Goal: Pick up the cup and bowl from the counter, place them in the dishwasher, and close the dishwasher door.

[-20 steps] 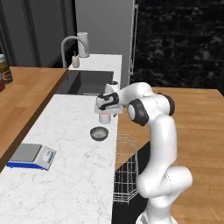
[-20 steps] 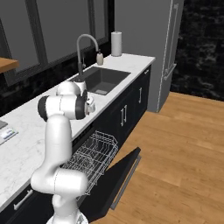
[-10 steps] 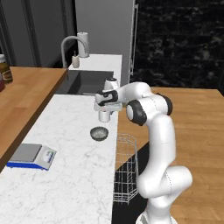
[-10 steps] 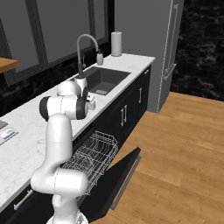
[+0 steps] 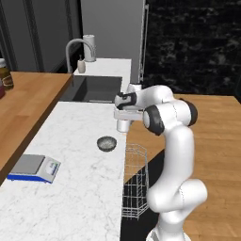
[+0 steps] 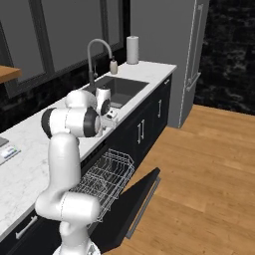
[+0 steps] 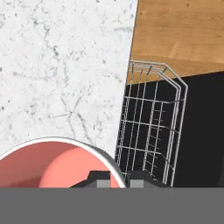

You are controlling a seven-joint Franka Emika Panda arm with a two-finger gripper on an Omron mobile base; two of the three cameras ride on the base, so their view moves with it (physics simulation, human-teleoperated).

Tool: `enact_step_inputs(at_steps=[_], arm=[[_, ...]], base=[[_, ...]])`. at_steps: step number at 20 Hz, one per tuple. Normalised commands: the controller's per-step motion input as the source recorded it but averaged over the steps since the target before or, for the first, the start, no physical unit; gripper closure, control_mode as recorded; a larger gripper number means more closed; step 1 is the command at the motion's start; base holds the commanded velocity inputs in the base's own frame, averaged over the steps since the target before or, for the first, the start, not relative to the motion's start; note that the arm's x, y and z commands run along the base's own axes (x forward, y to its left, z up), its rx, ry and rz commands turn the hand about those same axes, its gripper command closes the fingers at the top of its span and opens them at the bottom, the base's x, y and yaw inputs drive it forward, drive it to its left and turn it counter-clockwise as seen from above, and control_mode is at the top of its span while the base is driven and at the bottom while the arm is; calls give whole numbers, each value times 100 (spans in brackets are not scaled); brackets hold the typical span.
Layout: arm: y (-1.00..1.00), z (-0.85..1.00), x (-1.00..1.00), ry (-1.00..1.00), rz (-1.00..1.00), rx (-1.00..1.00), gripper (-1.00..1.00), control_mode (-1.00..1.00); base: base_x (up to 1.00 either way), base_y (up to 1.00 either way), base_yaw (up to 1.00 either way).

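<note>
The cup (image 7: 52, 168), pink inside with a pale rim, is held up over the counter's (image 5: 70, 141) right edge. My gripper (image 7: 117, 179) is shut on its rim, one finger inside the wall and one outside. From the left base view the gripper (image 5: 124, 114) points down onto the cup (image 5: 123, 126). The small dark grey bowl (image 5: 107, 143) rests on the marble a little nearer and to the left, apart from the cup. Below the counter edge the dishwasher's white wire rack (image 6: 107, 177) is pulled out over the lowered dishwasher door (image 6: 142, 196).
A sink (image 5: 94, 88) with a curved faucet (image 5: 75, 47) lies farther along the counter. A blue-edged scale (image 5: 33, 168) sits at the near left. A wooden top (image 5: 23, 101) borders the marble on the left. The rack (image 7: 151, 131) is just right of the cup.
The jaws have closed from wide open onto the cup's rim. The arm has moved to the right with the cup, and the bowl has stayed put.
</note>
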Motion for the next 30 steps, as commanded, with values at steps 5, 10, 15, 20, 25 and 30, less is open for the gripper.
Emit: enact_step_inputs(at_steps=[5, 10, 15, 20, 25, 30], arm=[[-98, 0, -99, 1, 0, 9, 100, -100], [-66, -7, -100, -18, 9, 1, 100, -100], [-52, -17, -80, -15, 13, 0, 100, -100], [-33, -44, 1, -2, 21, 17, 100, -100], [-18, -43, 23, -4, 12, 40, 100, -100], [10, -17, 32, -2, 0, 16, 100, -100]], base=[[0, 0, 0], [0, 0, 0], [0, 0, 0], [0, 0, 0], [0, 0, 0], [0, 0, 0]])
